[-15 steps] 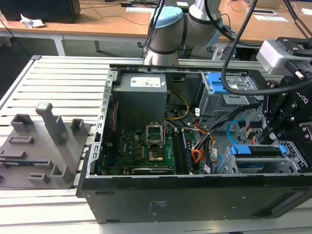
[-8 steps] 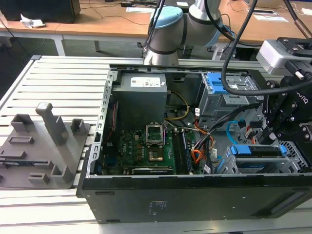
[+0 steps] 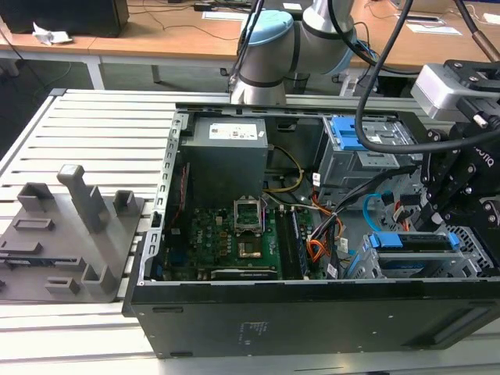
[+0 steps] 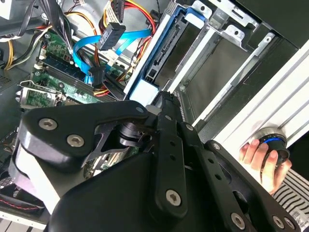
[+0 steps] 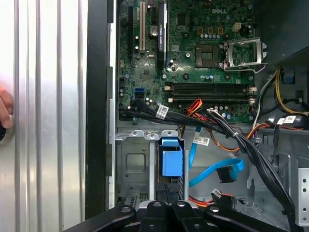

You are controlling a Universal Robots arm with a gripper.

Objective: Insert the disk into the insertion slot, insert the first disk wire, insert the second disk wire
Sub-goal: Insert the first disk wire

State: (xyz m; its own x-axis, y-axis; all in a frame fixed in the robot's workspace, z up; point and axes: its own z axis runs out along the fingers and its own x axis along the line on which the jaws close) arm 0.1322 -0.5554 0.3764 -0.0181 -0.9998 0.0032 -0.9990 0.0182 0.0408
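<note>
Metal slatted table (image 3: 109,125), wooden desks (image 3: 180,39) behind; disk (image 3: 414,243) inside computer case (image 3: 312,320).

One disk (image 5: 172,163); one blue cable (image 4: 135,35)

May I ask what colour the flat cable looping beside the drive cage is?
The flat cable is light blue, clearest in the first wrist view.

My claw (image 5: 166,212) is matt black. The disk (image 5: 172,162) I see wears a bright blue carrier; the insertion slot (image 3: 471,251) is grey, dotted with small holes. The second disk wire (image 5: 217,171) is light blue, the wire bundle (image 3: 315,250) orange, the motherboard (image 5: 193,48) green, the case (image 3: 312,312) black, the table (image 5: 48,96) silver with ridged stripes
</note>
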